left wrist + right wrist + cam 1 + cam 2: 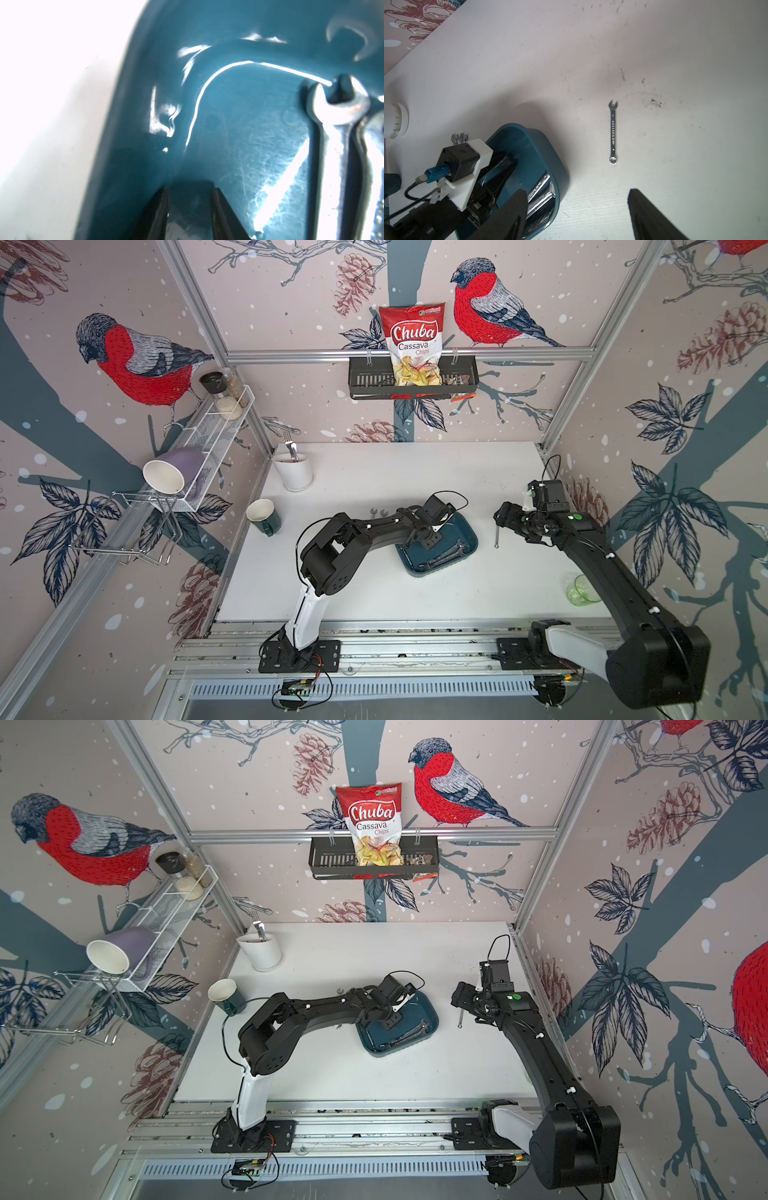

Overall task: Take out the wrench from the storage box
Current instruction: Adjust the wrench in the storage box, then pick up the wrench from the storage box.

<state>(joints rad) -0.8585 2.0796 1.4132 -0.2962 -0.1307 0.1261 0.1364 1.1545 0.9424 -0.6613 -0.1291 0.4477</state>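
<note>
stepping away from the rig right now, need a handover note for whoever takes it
Left gripper: down inside the storage box, fingers slightly apart over bare floor, holding nothing.
Right gripper: open, empty, above the table beside the box.
Done: small wrench lies on the table on the right arm's side of the box; two more wrench heads show on the table past the left arm.
Left: at least two wrenches lie in the box, beside the left fingers, not between them.
</note>
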